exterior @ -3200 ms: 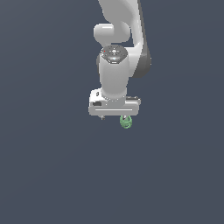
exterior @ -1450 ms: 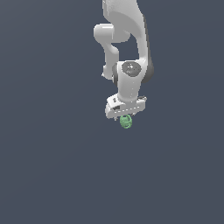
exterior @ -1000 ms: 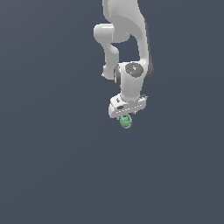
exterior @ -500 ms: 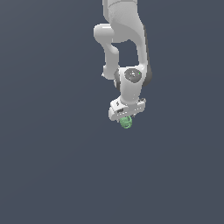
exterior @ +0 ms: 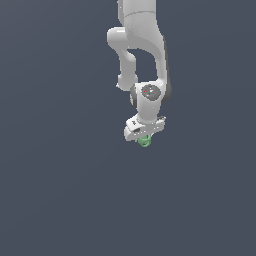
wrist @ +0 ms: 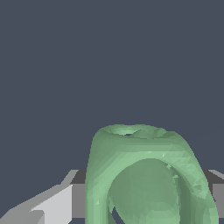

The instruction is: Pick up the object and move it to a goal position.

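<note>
The end effector (exterior: 144, 136) is clamped on the green lump (exterior: 145, 142), which rests on the dark surface just beneath it. The hold looks slight on so small and knobbly a thing, so a quick swing or wrist turn could let it slip.

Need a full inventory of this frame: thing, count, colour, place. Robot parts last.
green knobbly lump: 1, bright green with darker hollows, directly under the hand, resting on the dark surface; fills the lower part of the wrist view.
backdrop: 1, plain dark grey-blue, all around; no table edge or goal marker visible.
arm: 1, white with dark joint, coming down from the top of the exterior view.
hand: 1, white, at the arm's lower end, tilted, shut on the lump; grey fingers show beside it in the wrist view.
</note>
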{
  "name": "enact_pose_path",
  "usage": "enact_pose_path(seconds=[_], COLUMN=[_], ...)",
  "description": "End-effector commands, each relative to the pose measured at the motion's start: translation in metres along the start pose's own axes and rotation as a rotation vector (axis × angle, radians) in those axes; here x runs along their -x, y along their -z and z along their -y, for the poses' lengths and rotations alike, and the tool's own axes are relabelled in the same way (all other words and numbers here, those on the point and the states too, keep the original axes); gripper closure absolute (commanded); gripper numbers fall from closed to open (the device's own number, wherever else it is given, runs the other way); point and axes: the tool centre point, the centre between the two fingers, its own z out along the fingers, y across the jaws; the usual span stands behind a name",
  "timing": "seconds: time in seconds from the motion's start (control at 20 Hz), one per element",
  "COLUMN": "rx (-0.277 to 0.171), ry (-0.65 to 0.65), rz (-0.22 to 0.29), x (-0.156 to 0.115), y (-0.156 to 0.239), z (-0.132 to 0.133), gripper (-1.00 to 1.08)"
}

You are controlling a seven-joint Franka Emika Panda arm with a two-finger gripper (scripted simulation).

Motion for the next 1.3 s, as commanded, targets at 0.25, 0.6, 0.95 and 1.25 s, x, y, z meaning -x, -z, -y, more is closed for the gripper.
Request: enact_pose_path(seconds=[0.25,0.6,0.95,1.25], rx=[0.0,0.001,0.001,0.0], ry=[0.001,0.0,0.0,0.0], rz=[0.001,-0.001,-0.001,0.0], x=[0.0,0.002,0.019,0.044], y=[-0.001,0.001,0.009,0.02], z=[0.0,-0.005,-0.036,-0.084], gripper=[1.08,1.08,1.08,1.08])
